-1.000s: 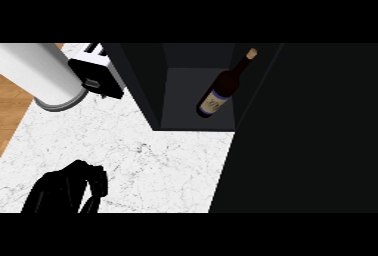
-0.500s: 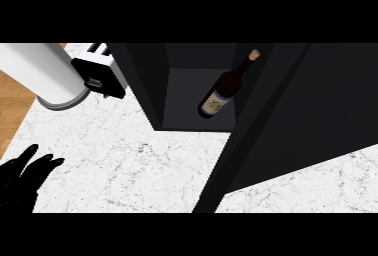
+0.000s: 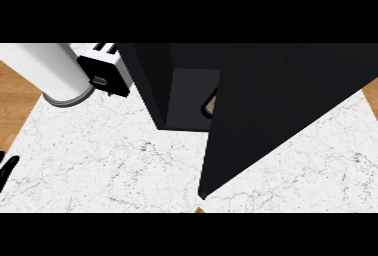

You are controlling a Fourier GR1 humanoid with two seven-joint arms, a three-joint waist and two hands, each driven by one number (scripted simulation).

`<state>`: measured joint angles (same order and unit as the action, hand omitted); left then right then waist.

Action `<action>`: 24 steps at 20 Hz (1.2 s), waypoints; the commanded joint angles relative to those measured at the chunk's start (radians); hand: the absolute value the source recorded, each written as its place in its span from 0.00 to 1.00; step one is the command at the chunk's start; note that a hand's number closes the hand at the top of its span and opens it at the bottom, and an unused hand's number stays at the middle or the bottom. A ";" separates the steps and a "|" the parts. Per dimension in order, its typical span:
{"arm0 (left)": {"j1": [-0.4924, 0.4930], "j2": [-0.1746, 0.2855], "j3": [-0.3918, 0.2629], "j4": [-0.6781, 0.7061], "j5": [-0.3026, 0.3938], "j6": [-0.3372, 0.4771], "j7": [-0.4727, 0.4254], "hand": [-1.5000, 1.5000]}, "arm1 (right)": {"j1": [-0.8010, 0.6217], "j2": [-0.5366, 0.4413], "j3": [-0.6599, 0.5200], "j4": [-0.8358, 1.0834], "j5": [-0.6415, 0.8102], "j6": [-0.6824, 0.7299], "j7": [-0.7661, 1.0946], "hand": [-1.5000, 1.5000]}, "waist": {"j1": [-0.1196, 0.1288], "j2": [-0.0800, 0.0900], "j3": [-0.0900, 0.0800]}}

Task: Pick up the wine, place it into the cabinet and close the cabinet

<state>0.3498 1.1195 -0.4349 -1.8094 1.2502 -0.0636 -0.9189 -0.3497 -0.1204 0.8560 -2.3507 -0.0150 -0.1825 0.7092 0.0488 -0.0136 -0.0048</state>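
The wine (image 3: 211,106) sits inside the cabinet (image 3: 148,75) at 12 o'clock, only a sliver showing past the door (image 3: 273,110), which still stands well open, while the left hand (image 3: 7,169) rests released at the 9 o'clock edge of the bench (image 3: 111,165), and the right hand is out of sight.

The left hand (image 3: 7,169) shows at the left edge of the counter (image 3: 111,165). Ahead of it stands a cylinder (image 3: 52,70). A small appliance (image 3: 103,70) sits between that and the cabinet (image 3: 148,75), further right. The wine (image 3: 211,106) is inside, behind the door (image 3: 280,100).
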 commanded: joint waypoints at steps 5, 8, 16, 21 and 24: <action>0.051 0.050 0.071 0.084 -0.001 -0.140 -0.028 0.00 | -0.229 0.113 0.044 0.169 0.060 -0.262 -0.045 1.00 | 0.008 0.005 -0.002; 0.070 0.077 0.114 0.106 0.027 -0.216 -0.032 0.00 | -0.301 0.112 -0.012 0.232 0.025 -0.290 -0.059 1.00 | 0.028 0.010 -0.002; 0.099 0.124 0.222 0.170 0.081 -0.300 0.009 0.00 | -0.589 0.118 -0.246 0.564 -0.100 -0.314 -0.132 1.00 | 0.024 0.021 0.003; 0.159 0.100 0.251 0.162 0.063 -0.332 0.009 0.00 | -0.694 0.120 -0.381 0.775 -0.237 -0.170 -0.229 1.00 | 0.016 0.021 0.005; 0.179 0.101 0.272 0.176 0.035 -0.367 0.016 0.00 | -0.743 0.120 -0.446 0.920 -0.286 -0.075 -0.323 1.00 | 0.022 0.024 0.004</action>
<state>0.5043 1.2079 -0.1974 -1.6417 1.2858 -0.3417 -0.8780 -1.0376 -0.0047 0.5025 -1.6048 -0.2345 -0.3658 0.4937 0.0659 0.0052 -0.0013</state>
